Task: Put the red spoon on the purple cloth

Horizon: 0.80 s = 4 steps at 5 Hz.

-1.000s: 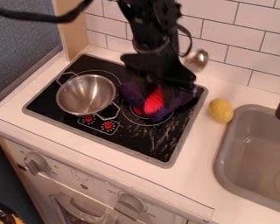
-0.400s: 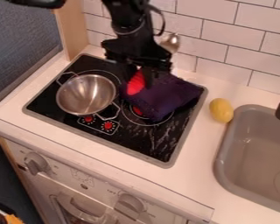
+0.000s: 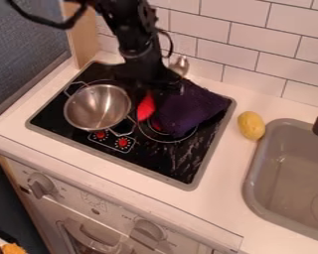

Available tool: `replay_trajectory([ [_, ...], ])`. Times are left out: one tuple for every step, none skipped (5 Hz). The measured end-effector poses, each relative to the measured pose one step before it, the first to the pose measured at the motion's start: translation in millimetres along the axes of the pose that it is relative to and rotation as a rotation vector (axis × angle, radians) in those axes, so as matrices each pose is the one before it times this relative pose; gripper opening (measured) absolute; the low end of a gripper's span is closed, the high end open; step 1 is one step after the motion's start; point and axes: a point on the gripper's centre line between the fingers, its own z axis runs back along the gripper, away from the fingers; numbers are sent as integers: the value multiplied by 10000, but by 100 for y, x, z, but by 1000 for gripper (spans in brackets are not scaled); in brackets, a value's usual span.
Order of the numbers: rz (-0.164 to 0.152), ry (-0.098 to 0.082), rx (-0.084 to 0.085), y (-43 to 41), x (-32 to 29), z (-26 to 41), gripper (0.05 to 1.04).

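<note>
Over the stove's middle, between the pot and the cloth, hangs my gripper (image 3: 149, 90), shut on the red spoon (image 3: 145, 108). The spoon's red part points down toward the front at the cloth's left edge, and its silver end sticks out behind the gripper at the right, near the back wall. A dark purple cloth (image 3: 192, 110) lies crumpled on the right half of the stove, just right of the red part. The gripper hides the spoon's middle and the cloth's rear left corner. Whether the spoon touches the stove I cannot tell.
A metal pot (image 3: 97, 107) stands on the left burner, close to the gripper. A yellow lemon (image 3: 251, 125) lies on the counter right of the stove, beside the grey sink (image 3: 253, 184). The tiled wall (image 3: 261, 54) rises behind.
The gripper has moved left with the spoon, first up and then lower again. The spoon's red part has gone from over the cloth to its left side, uncovering more of the cloth.
</note>
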Motion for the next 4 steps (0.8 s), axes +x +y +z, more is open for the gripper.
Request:
replay_trajectory([
  [85, 405, -163, -112, -502, -1914, 461],
  [78, 14, 4, 100, 483, -469, 537],
  [274, 229, 195, 80, -35, -107, 821],
  [139, 51, 96, 150, -52, 24, 993],
])
